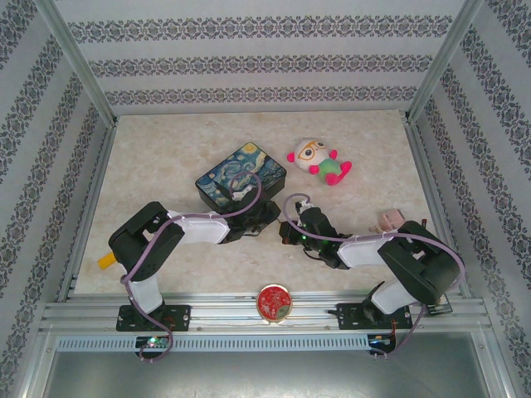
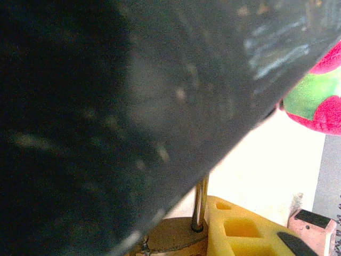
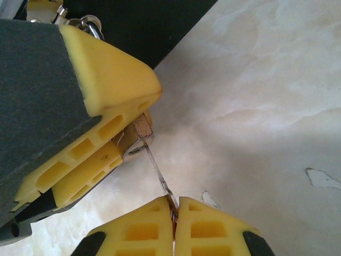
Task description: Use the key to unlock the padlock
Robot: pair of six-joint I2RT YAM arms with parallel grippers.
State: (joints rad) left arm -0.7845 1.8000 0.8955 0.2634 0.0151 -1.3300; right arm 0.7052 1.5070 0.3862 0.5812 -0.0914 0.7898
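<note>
The small brass padlock (image 3: 133, 140) is clamped between the yellow fingers (image 3: 114, 74) of my left gripper (image 1: 267, 217), which is shut on it just in front of the tin box. In the left wrist view, the padlock's brass body (image 2: 173, 234) and thin silvery shackle (image 2: 201, 202) sit beside one yellow finger (image 2: 240, 229). My right gripper (image 3: 174, 201) is shut on the key (image 3: 159, 176). The thin blade reaches up to the padlock's lower face and its tip meets the keyhole. From above, the right gripper (image 1: 292, 230) sits just right of the left one.
The dark starry-night tin box (image 1: 241, 174) stands right behind the grippers, and its side (image 2: 133, 106) looms close to the left wrist. A plush toy (image 1: 319, 162) lies back right, a pink object (image 1: 390, 220) at the right, and a red round lid (image 1: 274, 301) on the front rail.
</note>
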